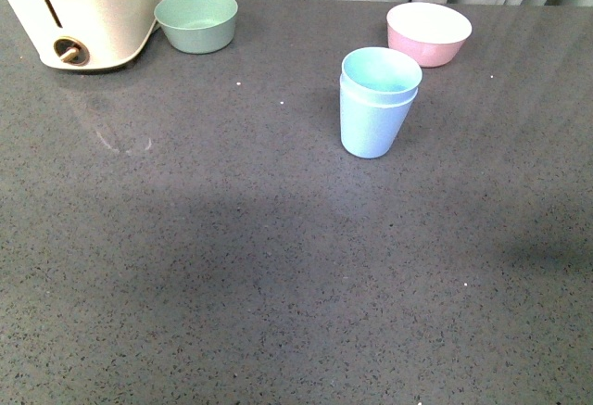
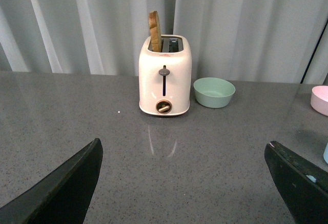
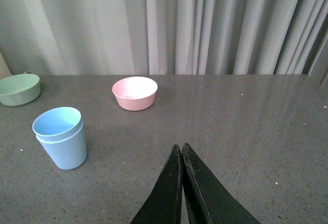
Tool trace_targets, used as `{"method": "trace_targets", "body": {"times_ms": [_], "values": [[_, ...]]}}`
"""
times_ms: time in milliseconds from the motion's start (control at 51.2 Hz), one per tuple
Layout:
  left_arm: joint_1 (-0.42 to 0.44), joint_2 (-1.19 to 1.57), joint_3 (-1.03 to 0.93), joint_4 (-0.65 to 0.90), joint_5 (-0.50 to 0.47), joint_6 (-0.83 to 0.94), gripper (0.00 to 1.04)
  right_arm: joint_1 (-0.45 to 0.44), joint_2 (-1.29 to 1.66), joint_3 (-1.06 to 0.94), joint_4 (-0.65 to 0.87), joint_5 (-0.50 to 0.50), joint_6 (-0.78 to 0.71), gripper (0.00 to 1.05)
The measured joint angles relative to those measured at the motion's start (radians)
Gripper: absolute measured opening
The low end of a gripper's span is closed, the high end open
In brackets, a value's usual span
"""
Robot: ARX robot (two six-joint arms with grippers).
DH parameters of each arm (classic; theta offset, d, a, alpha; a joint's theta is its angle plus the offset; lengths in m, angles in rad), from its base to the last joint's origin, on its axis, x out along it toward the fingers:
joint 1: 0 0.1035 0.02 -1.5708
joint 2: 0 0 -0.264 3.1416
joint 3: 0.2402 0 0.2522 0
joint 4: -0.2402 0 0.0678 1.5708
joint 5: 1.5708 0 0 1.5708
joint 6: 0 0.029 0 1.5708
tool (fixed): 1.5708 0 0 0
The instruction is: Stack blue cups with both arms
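Pale-blue matte blue cups (image 1: pixel 375 108) nested together, upright, tapered.

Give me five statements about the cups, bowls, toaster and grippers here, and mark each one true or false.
1. The two blue cups are nested one inside the other. True.
2. The right gripper is shut on a cup. False: its jaws are closed together on nothing, and the cups stand apart from it on the table.
3. The pink bowl stands behind the stacked cups in the front view. True.
4. The toaster is empty. False: a slice of toast sticks up from one slot.
5. The left gripper is closed. False: its jaws are wide apart, holding nothing.
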Motion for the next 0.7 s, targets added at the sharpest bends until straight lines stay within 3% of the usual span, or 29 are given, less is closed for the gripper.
{"method": "trace_targets", "body": {"times_ms": [644,703], "values": [[0.000,0.000,0.000,0.000,0.000,0.000,0.96,0.000,-0.178,0.000,-0.179,0.000,0.000,0.02],[0.000,0.000,0.000,0.000,0.000,0.000,0.96,0.000,-0.229,0.001,-0.247,0.000,0.000,0.02]]}}
